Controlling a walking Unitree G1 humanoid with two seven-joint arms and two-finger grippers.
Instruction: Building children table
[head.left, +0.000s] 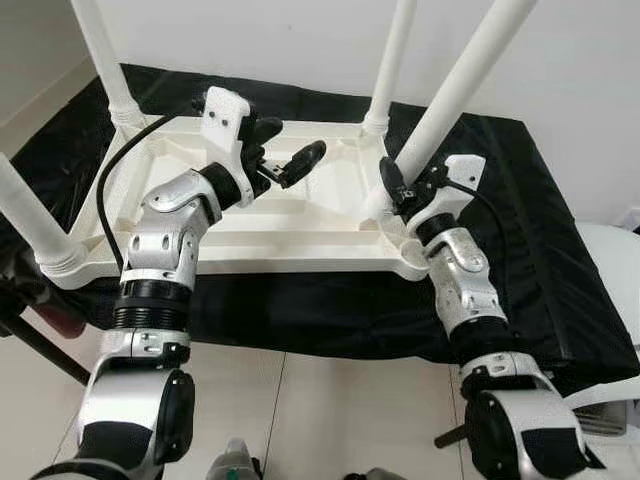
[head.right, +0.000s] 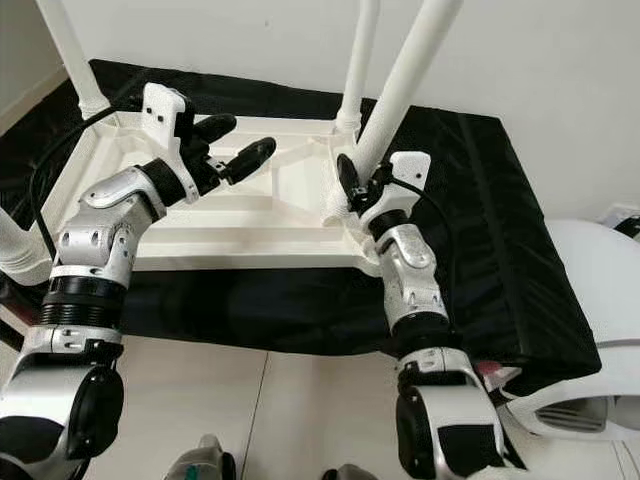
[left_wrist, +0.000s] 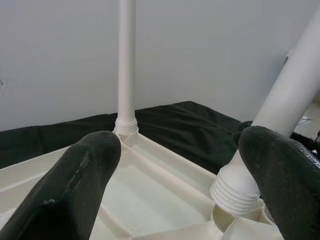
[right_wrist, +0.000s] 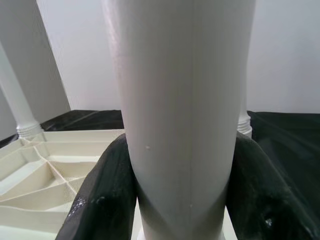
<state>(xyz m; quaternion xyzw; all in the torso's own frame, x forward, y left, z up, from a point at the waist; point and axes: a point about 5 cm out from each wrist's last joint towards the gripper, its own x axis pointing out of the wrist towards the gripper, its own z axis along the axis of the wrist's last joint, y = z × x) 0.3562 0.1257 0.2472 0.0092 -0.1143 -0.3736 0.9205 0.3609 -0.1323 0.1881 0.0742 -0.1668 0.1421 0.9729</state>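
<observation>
Lying upside down on a black quilted fabric cover (head.left: 520, 250), the white moulded-plastic children's table top (head.left: 300, 225) shows its ribbed underside, with smooth round white plastic legs rising from threaded corner sockets. The tilted front-right leg (head.left: 455, 85), at about 3 o'clock of the top, leans away from vertical, its ridged collar held just above the socket. The right gripper (head.left: 392, 188) clamps this leg low down, both black fingers pressed against its sides, the silver forearm angled up from 5 o'clock. The left gripper (head.left: 285, 150) hovers above the top's middle, its matte black fingers (left_wrist: 75, 185) spread wide and empty, pointing toward 3 o'clock. The far upright leg (left_wrist: 126, 65) stands at 12 o'clock before a plain white wall (head.right: 550, 60).
</observation>
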